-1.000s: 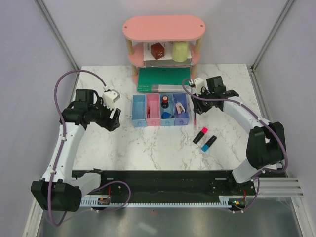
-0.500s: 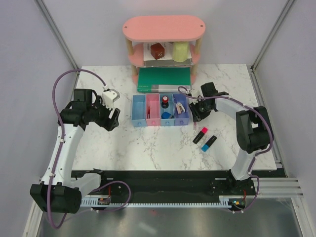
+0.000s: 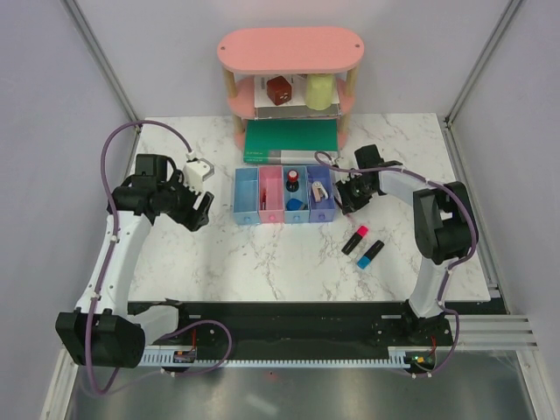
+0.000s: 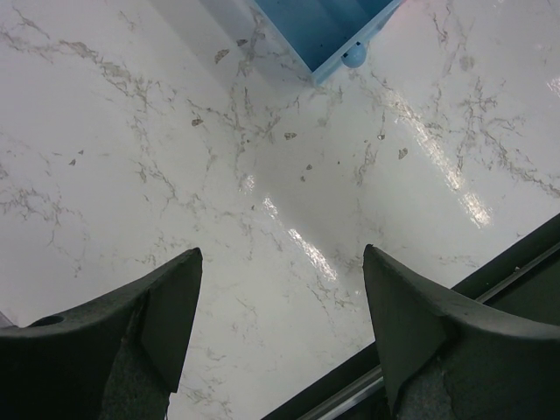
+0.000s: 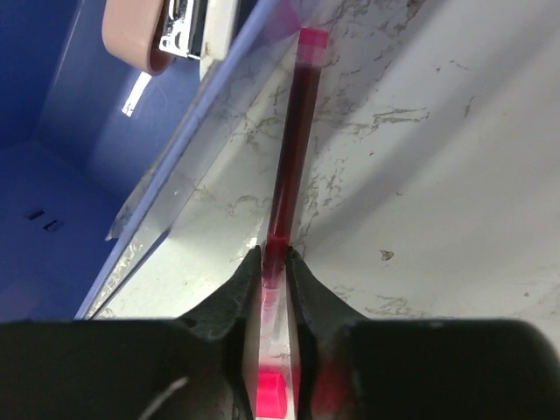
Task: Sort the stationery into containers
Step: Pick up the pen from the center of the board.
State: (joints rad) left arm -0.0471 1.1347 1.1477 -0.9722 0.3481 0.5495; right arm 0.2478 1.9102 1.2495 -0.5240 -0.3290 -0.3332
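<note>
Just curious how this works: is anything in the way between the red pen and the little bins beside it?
Only a wall. The red pen lies on the table beside the purple-blue bin, whose side wall rises between them, so it would need lifting over. The right pincer grips the pen; nothing else intervenes.

A white marble-patterned tabletop point(image 3: 262, 254) spreads across the scene, glossy enough to carry streaks of glare. At its far edge stands a pink two-tier oval shelf point(image 3: 289, 48) on pale wooden posts point(image 3: 229, 86). On the lower tier, a small brown block point(image 3: 279, 90) sits on a flat white slab point(image 3: 265, 109), with a pale yellow cup-shaped object point(image 3: 320, 90) just beside it on the right. A flat green book point(image 3: 290, 140) lies on the table at the shelf's foot. A black rail point(image 3: 280, 319) runs along the near edge.
</note>
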